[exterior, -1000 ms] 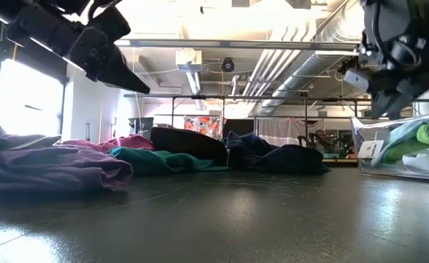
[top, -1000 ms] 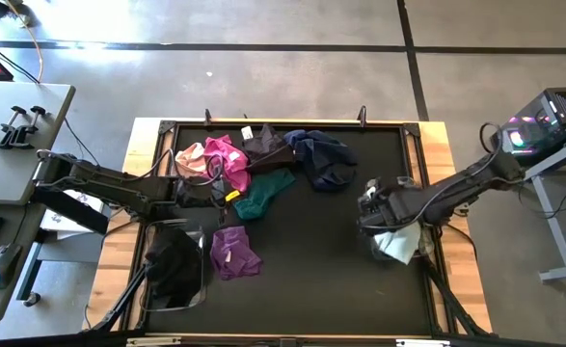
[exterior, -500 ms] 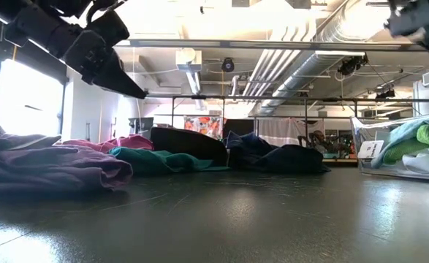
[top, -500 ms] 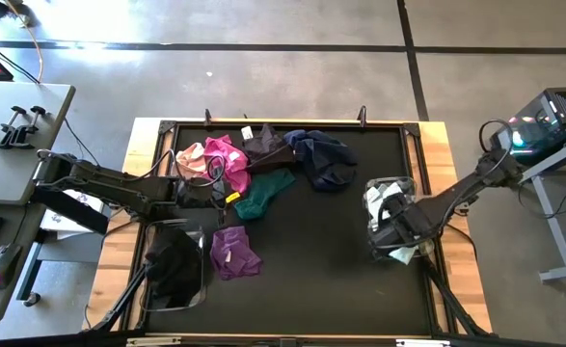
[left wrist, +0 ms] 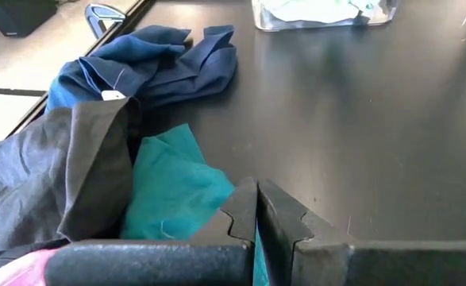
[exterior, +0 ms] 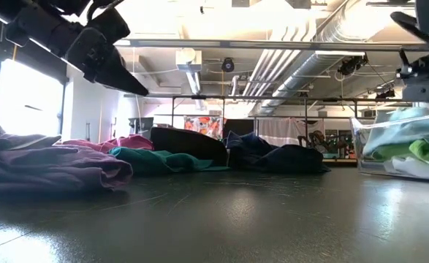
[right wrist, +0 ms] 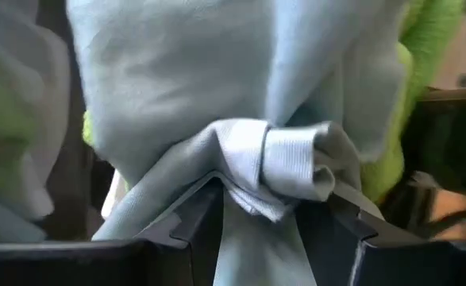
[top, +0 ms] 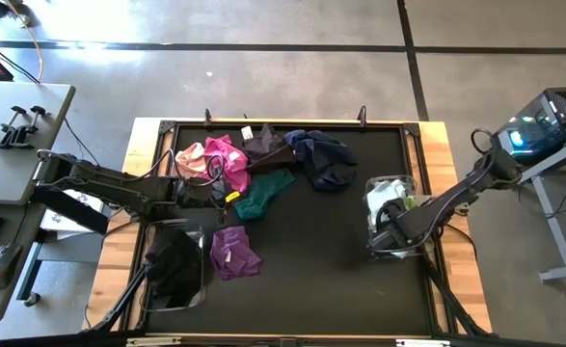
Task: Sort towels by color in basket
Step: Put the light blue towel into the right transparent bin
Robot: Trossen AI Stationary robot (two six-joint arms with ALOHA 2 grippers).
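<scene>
Right end effector over the clear bin at the surface's right edge, gripping pale towel. Left end effector closed, empty.

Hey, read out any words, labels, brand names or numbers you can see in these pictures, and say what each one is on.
None can be read.
White tag on the navy towel: too small to read.
White label on the clear bin: blurred.
Colourful poster on the back wall of the room: too far to read.

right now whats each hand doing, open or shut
Left hand: shut, holding nothing, hovering by the teal towel.
Right hand: closed on a pale mint towel, over the clear basket.
</scene>
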